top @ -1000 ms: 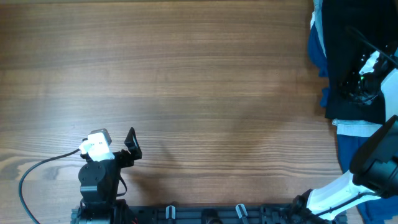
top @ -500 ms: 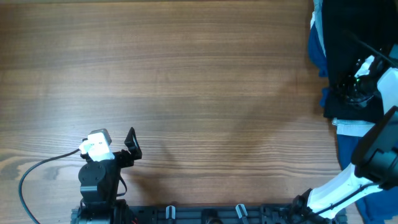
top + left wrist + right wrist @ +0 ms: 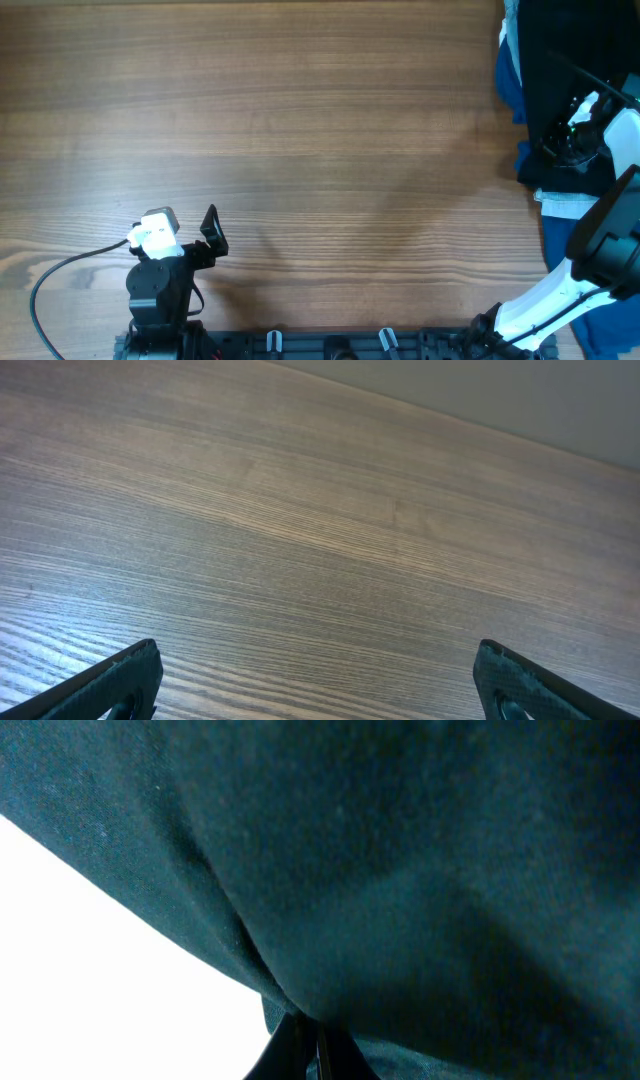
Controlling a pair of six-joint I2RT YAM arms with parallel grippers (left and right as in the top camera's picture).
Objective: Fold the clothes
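The black garment is being pinched at a fold by the right gripper, whose jaws are being pressed together on the fabric. It is lying at the right edge of the table, over a blue cloth. The left gripper is being held with jaws wide apart above the wood.

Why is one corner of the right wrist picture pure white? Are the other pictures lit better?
Right wrist view: the black garment fills the frame close up, and the area lower left is burnt out to white. Left wrist view: the table is evenly lit, grain sharp. Overhead view: even light, yet the garment reads as flat black.
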